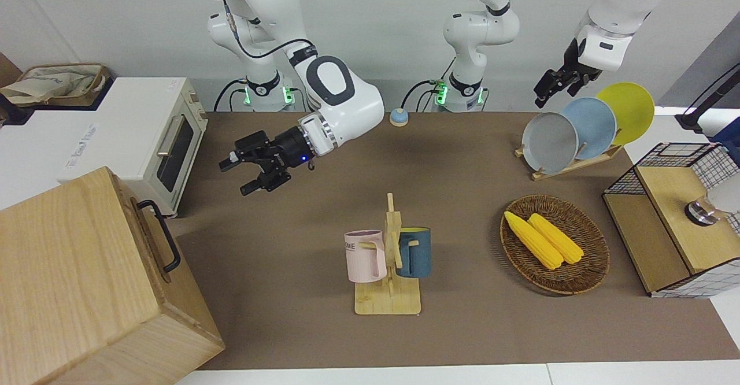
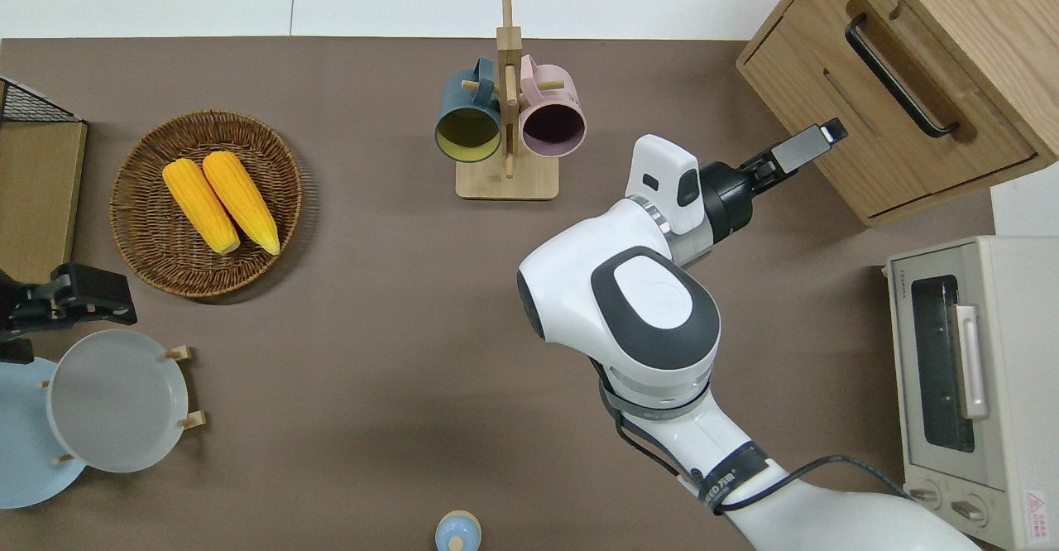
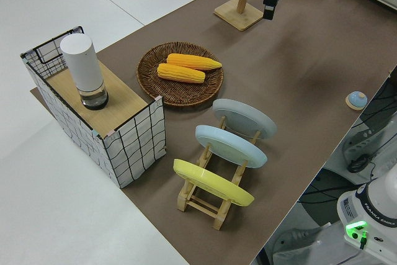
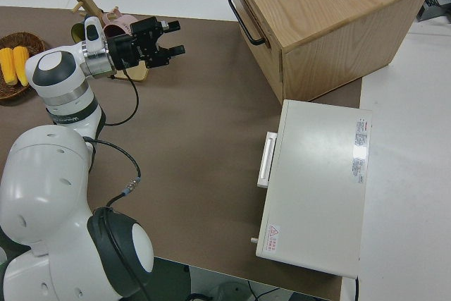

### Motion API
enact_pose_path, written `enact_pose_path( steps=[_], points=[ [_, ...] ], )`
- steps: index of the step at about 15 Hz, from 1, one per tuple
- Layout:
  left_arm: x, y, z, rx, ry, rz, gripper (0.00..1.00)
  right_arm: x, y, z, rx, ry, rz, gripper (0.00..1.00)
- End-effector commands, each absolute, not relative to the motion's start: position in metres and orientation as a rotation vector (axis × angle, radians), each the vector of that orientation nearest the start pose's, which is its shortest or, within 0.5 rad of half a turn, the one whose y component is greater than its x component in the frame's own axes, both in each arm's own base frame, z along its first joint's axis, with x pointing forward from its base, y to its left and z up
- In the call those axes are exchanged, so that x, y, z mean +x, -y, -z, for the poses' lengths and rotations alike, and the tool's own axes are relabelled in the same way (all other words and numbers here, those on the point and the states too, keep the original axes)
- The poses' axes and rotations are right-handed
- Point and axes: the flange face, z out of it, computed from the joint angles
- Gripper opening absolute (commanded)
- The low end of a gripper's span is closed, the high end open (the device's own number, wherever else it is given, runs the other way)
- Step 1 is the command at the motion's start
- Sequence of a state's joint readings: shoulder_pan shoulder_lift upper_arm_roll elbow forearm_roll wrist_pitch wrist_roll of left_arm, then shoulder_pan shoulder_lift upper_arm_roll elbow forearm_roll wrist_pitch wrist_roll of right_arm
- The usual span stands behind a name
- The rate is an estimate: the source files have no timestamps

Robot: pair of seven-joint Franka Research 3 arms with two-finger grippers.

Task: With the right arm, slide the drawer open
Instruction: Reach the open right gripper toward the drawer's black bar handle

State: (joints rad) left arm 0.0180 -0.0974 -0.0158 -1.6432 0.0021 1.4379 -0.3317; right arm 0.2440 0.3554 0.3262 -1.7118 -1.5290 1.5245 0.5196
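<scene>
In the pale cabinet, shut light-wood drawer (image 2: 889,112), black bar handle (image 2: 899,76)

Front view: camera is facing the robots from across the table (image 1: 462,142). Overhead view: camera is looking straight down, right arm entering from the bottom edge, left gripper from the left edge. Left side view: raised camera is looking diagonally along the table from the plate rack (image 3: 214,200) end. Right side view: camera is sitting high beside the right arm, looking along its reach. Front and overhead views are sharing the mug stand (image 1: 388,269).
</scene>
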Motion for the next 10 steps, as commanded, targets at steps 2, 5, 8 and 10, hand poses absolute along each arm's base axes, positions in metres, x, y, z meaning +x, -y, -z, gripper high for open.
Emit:
enact_pose_path(
  steps=[2,5,8,10],
  points=[
    [0.506,-0.001,-0.636,-3.081,0.505,-0.156,0.99,0.597,-0.221,-0.415,1.52,-0.433,-0.389,0.983],
    [0.506,-0.001,-0.636,-3.081,0.503,-0.156,0.99,0.594,-0.221,-0.394,1.448,-0.491,-0.377,0.981],
    [0.506,0.001,-0.636,-3.081,0.498,-0.156,0.99,0.603,-0.214,-0.385,1.361,-0.553,-0.33,0.979],
    [0.506,0.01,-0.636,-3.086,0.475,-0.156,0.99,0.608,-0.209,-0.386,1.33,-0.588,-0.296,0.979]
  ],
)
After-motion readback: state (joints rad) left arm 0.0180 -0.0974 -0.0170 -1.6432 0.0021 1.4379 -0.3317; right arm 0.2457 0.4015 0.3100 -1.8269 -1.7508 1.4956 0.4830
